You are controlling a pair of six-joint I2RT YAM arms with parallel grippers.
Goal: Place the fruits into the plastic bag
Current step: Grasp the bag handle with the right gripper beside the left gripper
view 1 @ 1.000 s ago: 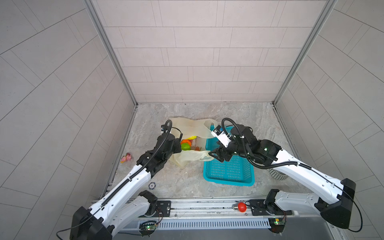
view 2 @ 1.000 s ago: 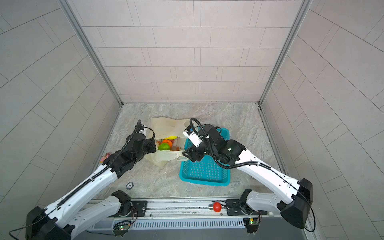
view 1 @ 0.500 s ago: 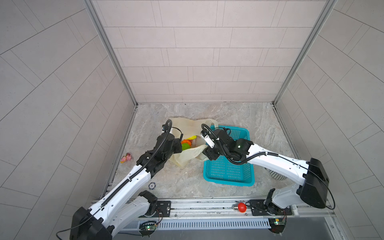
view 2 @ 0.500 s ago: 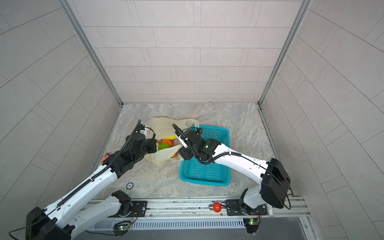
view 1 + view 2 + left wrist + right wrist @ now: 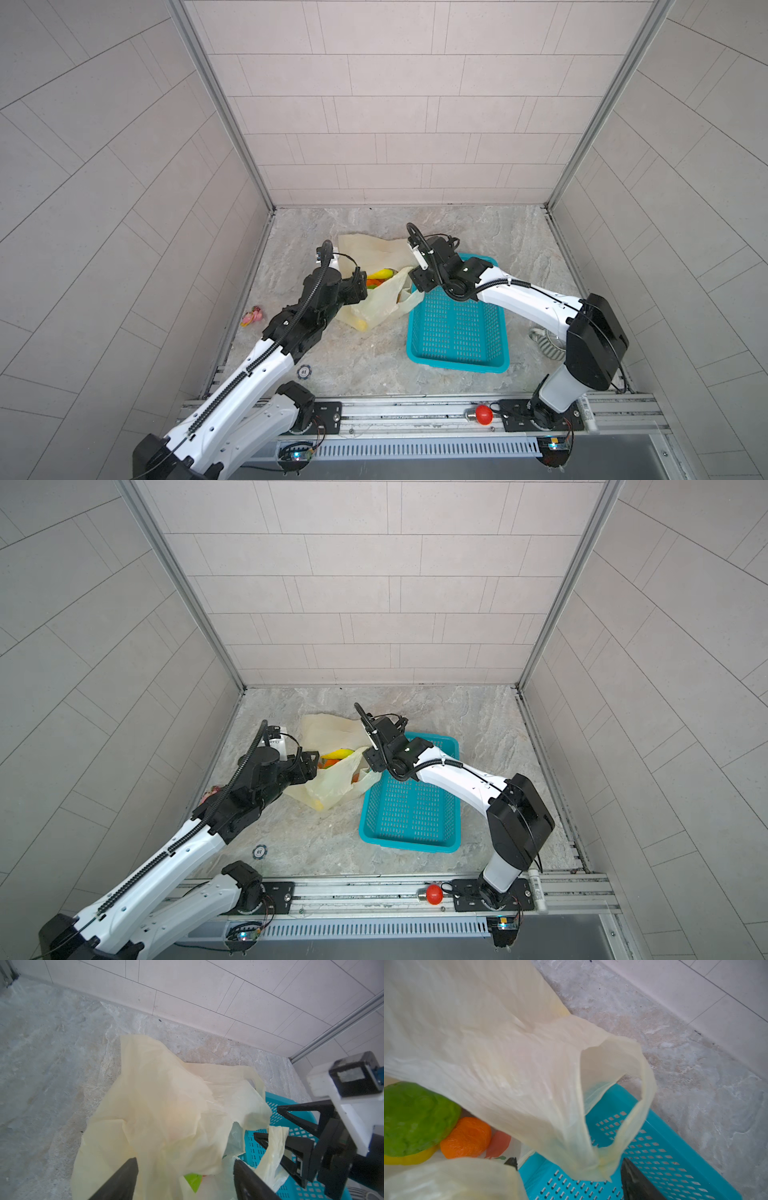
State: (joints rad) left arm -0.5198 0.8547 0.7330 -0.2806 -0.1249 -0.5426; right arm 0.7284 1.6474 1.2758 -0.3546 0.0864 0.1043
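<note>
floor (image 5: 365,357) is mottled grey stone-look. Far left by the wall: small pink trinket (image 5: 252,316); nearer the rail, a flat round dark disc (image 5: 304,371). Next, left gripper (image 5: 185,1161) at the left edge of the plastic bag (image 5: 384,305) — black wedge fingers (image 5: 122,1178) spread wide, film lying under the gap, nothing pinched. The bag is thin, crinkly, translucent cream-yellow, slumped on the floor mid-scene with its mouth gaping up. The fruits (image 5: 467,1136) are inside it: a lumpy green piece over a smooth yellow one, a dimpled orange ball, a red piece beside that. In a top view a yellow-green oblong (image 5: 380,274) shows at the mouth, and a yellow shape shows through the film at the near corner. Then right gripper (image 5: 568,1160) at the bag's right edge — jaws well apart, one loop handle (image 5: 633,1105) hanging through the gap, draped, not clamped. Right of that, the teal basket (image 5: 457,362): rigid rectangular plastic, slot-perforated, bag edge overlapping its far-left corner. Round red knob (image 5: 483,414) on the near metal rail (image 5: 395,409).
</note>
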